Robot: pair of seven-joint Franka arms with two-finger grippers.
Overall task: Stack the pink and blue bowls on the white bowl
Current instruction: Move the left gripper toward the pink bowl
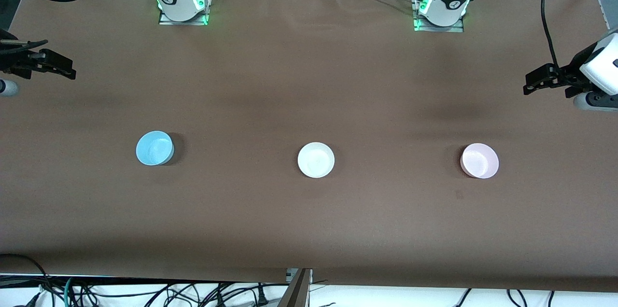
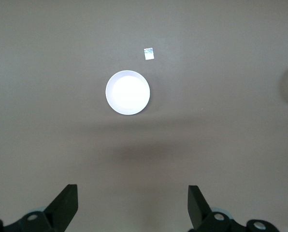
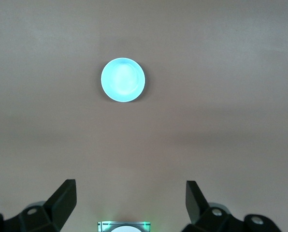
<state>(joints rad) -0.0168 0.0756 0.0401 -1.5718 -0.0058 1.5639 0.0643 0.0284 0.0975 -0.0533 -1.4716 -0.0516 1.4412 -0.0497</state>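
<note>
Three bowls stand upright in a row on the brown table. The blue bowl (image 1: pixel 154 148) is toward the right arm's end, the white bowl (image 1: pixel 316 160) is in the middle, and the pink bowl (image 1: pixel 479 160) is toward the left arm's end. My right gripper (image 1: pixel 67 68) is open and empty, high over the table's edge at its end; its wrist view shows the blue bowl (image 3: pixel 122 79) well away from it (image 3: pixel 129 188). My left gripper (image 1: pixel 531 82) is open and empty over its end of the table; its wrist view shows the pink bowl (image 2: pixel 127 92), washed out pale, well away from it (image 2: pixel 132 193).
A small tag (image 2: pixel 148 53) lies on the table beside the pink bowl, nearer to the front camera. The arms' bases (image 1: pixel 182 5) (image 1: pixel 440 10) stand along the table's edge farthest from the front camera. Cables hang off the nearest edge.
</note>
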